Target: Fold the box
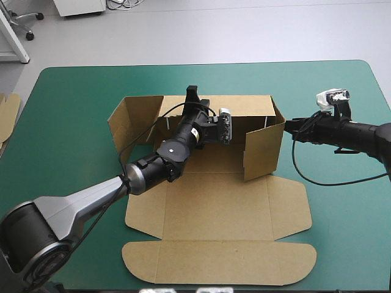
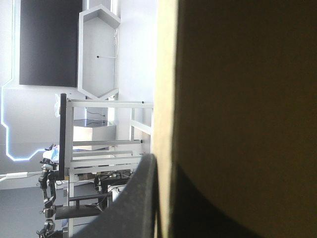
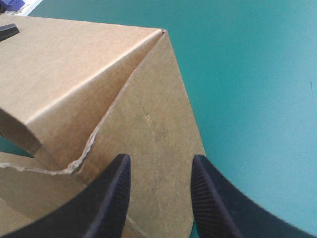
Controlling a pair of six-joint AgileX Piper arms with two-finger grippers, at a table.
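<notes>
Teal-green table (image 1: pixel 73 110): left claw (image 1: pixel 193 93) clamps the box (image 1: pixel 220 207) wall, right claw (image 3: pixel 161 159) spread at its corner.

My table (image 1: pixel 73 97) wears a teal-green cover, its far corners rounded — beyond it, pale grey floor (image 1: pixel 244 30). Past the far left corner stand an office chair's wheeled base (image 1: pixel 24 20) and a white cabinet (image 1: pixel 82 6); elsewhere, a white metal rack (image 2: pixel 106 102) before a white wall (image 2: pixel 133 49).

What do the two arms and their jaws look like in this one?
The left arm has a silver-grey tapered segment from a dark round joint, then black links bearing small white markings. The right arm is black where it shows. Both end in jaws of two narrow black tapering fingers; the right pair looks smooth.
</notes>
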